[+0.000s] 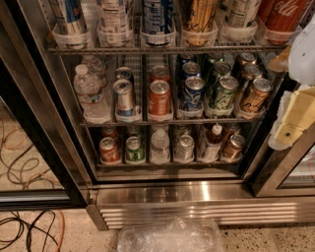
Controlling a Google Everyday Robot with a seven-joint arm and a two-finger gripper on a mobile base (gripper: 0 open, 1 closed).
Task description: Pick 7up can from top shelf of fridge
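7up can (238,14) sits on the top shelf (162,49), just left of the Coke (283,15), held upright by its clear cup (238,32), while the tool (294,118) hangs at the right, below it, wide open.

7up can (238,12) green, white text panel; Coca-Cola can (284,15) red; jaws cream-yellow, white, right edge.

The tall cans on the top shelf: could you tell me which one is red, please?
The Coca-Cola can at the row's far right, above the gripper; the 7up can beside it is green and white.
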